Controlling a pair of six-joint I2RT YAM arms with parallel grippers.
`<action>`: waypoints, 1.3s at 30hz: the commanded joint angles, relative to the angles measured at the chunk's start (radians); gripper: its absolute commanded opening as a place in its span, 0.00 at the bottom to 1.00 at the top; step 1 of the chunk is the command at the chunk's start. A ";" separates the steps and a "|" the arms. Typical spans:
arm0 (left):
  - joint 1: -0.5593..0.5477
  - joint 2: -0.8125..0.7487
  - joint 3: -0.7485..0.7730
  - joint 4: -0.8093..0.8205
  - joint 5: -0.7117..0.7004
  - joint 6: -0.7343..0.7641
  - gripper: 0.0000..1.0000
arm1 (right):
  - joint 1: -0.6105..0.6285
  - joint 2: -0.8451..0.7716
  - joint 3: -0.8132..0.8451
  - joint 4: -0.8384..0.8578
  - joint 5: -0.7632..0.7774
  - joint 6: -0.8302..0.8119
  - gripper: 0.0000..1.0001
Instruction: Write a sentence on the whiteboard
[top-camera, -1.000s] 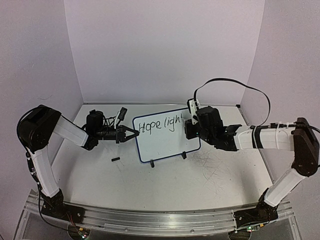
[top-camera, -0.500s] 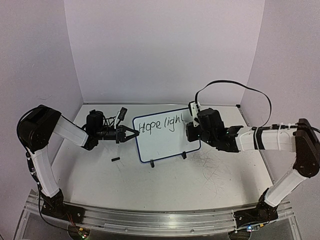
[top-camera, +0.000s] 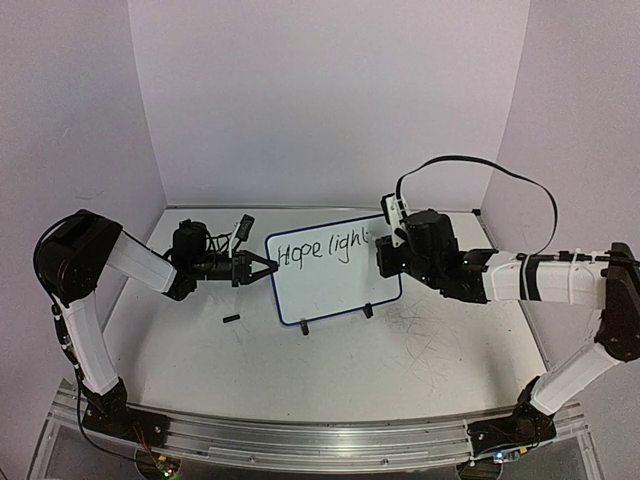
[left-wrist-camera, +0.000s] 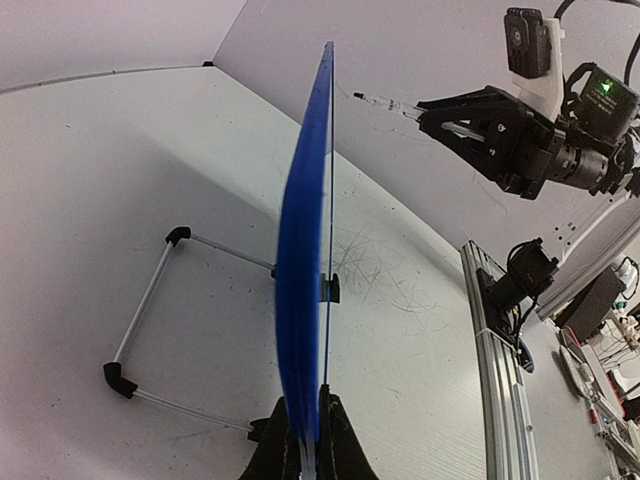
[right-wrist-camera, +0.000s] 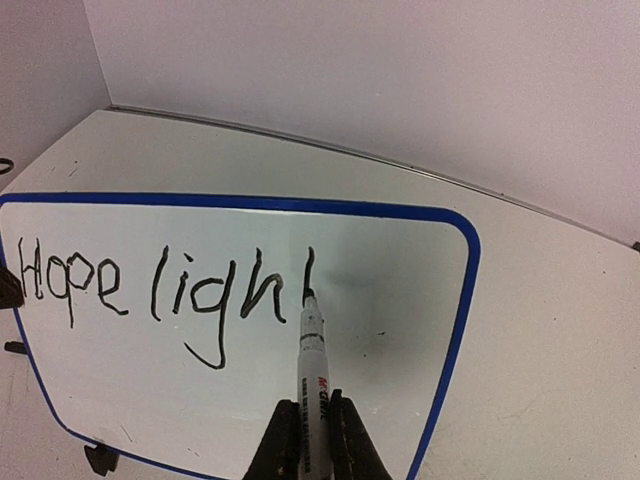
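Right fingers (right-wrist-camera: 312, 408) clamp the marker (right-wrist-camera: 312, 350), which points straight ahead of them, tip at a short upright stroke after "Hope ligh" on the whiteboard (right-wrist-camera: 400, 330). My advice: press lightly and cross the "t" cleanly. The board stands on edge on the desk (top-camera: 330, 370), facing these fingers. Its long axis runs away from the left fingers (left-wrist-camera: 303, 432), which pinch its end.

- Left wrist view: the whiteboard (left-wrist-camera: 300, 250) rises edge-on from the left end effector (left-wrist-camera: 307, 410), so its written face is hidden. The rim nearest the fingers is blurred.
- Right wrist view: the marker (right-wrist-camera: 311, 350) is cut off by the bottom edge inside the right end effector (right-wrist-camera: 311, 408), as is the whiteboard's lower edge.
- Overhead: a small black piece (top-camera: 231, 320) lies on the tabletop (top-camera: 330, 370) near the left end effector, too small to identify.
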 joint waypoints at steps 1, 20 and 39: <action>-0.017 -0.003 0.002 -0.087 -0.032 0.081 0.00 | -0.002 0.043 0.066 0.040 -0.027 -0.020 0.00; -0.017 -0.002 0.002 -0.086 -0.033 0.083 0.00 | -0.002 0.097 0.095 0.004 0.099 0.011 0.00; -0.020 -0.002 -0.003 -0.087 -0.042 0.086 0.00 | -0.007 -0.230 -0.068 -0.008 -0.070 -0.170 0.00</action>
